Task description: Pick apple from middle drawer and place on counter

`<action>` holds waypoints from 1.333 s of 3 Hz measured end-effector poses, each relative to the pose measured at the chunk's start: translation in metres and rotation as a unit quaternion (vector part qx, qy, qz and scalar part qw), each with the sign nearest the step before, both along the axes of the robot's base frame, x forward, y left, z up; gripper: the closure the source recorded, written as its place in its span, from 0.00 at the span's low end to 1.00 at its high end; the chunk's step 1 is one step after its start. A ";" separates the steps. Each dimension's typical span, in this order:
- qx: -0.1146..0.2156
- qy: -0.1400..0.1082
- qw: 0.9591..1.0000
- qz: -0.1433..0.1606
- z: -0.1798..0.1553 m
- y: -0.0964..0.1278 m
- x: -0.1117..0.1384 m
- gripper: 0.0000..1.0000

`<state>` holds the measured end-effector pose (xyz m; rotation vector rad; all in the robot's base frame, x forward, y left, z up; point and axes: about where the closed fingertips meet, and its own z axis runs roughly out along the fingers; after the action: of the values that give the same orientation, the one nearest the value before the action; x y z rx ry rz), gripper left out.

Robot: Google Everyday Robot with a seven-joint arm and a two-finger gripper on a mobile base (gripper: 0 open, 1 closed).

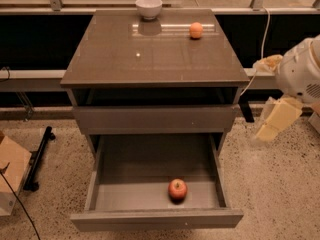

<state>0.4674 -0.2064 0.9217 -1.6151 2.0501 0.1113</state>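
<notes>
The robot's hand (276, 120) hangs right of the cabinet (155, 118); open or closed, I cannot tell. The apple (177, 189) lies inside the open middle drawer (135, 169), near its front. An orange fruit (196, 30) and a bowl (149, 7) sit on the surface (150, 59)

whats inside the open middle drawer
Only the apple, near the front of the middle drawer, right of centre; the floor around it shows bare. Its rear runs under the upper drawer front, hidden. The gripper hangs outside, at the picture's right.
</notes>
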 end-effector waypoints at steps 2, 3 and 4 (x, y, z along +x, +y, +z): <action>0.014 0.000 1.000 0.009 -0.010 0.011 -0.001 0.00; 0.032 0.003 0.999 0.021 -0.031 0.024 0.000 0.00; 0.070 0.015 0.997 0.035 -0.077 0.045 0.009 0.00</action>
<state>0.4764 -0.1613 0.8443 -1.6063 1.9624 0.2990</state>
